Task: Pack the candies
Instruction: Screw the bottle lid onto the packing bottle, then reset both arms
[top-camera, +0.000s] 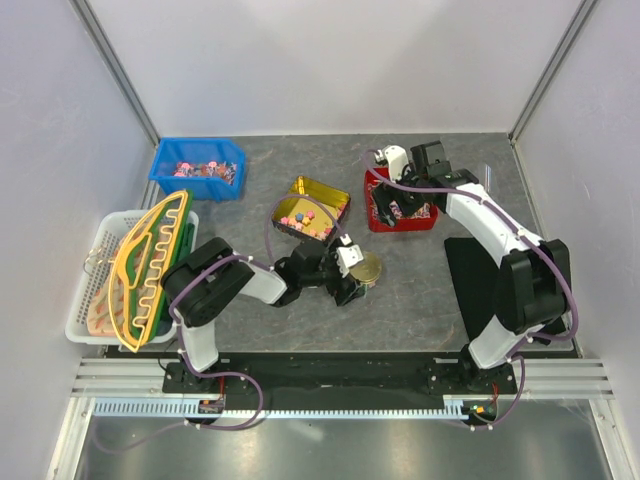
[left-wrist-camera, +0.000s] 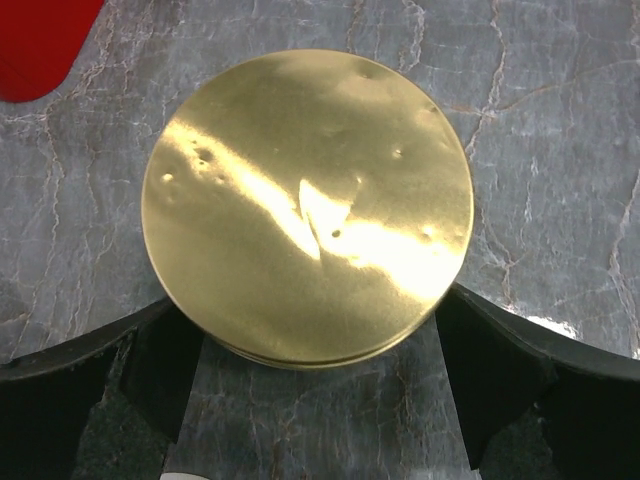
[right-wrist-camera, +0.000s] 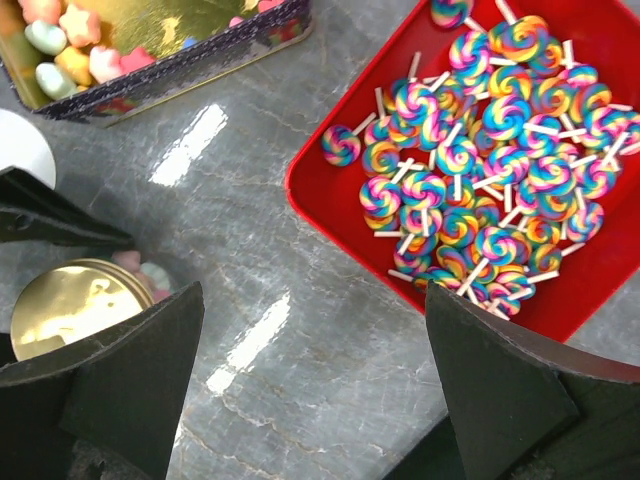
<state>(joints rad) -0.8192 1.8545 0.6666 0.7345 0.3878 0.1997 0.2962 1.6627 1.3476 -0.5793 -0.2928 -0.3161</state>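
Grey marbled table (top-camera: 420, 300) between white walls. Nearest, at the left edge, a white basket (top-camera: 85, 305) holds flat yellow and green pieces standing on edge. Toward the middle, the left gripper (left-wrist-camera: 322, 385) hangs over a round gold lid (left-wrist-camera: 305, 205). Its jaws are spread wide to either side of the lid's near edge and do not grasp it. In the right wrist view a couple of pale sweets show at the lid's rim; whether they lie inside or beside it, I cannot tell.

Just beyond the lid stands an open gold tin (right-wrist-camera: 180, 65), and the candies (top-camera: 305, 218) lie inside it, mixed pink, yellow and green. To its right, the right gripper (right-wrist-camera: 312, 330) hovers, jaws wide apart with nothing between them, above a red bin (right-wrist-camera: 320, 200) full of swirl lollipops (right-wrist-camera: 480, 150). Farthest back on the left sits a blue bin (top-camera: 170, 178) of wrapped sweets (top-camera: 205, 168).
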